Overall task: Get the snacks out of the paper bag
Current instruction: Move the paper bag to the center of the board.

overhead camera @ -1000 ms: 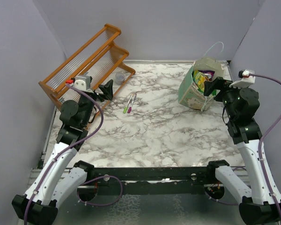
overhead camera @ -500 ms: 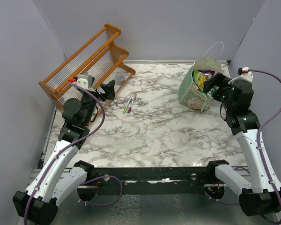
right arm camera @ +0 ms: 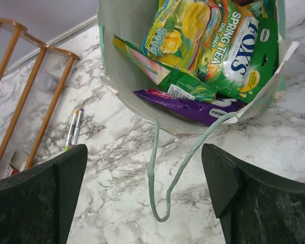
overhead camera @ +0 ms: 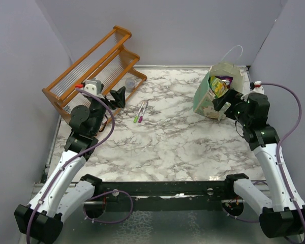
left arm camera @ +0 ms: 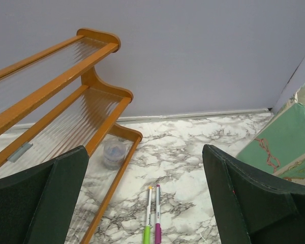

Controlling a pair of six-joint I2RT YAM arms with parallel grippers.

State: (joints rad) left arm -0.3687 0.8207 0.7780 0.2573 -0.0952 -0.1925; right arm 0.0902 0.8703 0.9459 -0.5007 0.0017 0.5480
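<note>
Clearly, FOX'S SPRING TEA packet (right arm camera: pixel 242 48), paper bag (right arm camera: pixel 123 76)

Lower snacks (right arm camera: pixel 229 51) probably hidden in bag (right arm camera: pixel 123 71)

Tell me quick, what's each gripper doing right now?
Left gripper: open, holding nothing.
Right gripper: open, holding nothing, facing the paper bag.

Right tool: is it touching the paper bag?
Apart. The right wrist view shows bare marble table between both fingers of the right tool and the paper bag. The bag's string handle lies between the fingers, clear of both.
</note>
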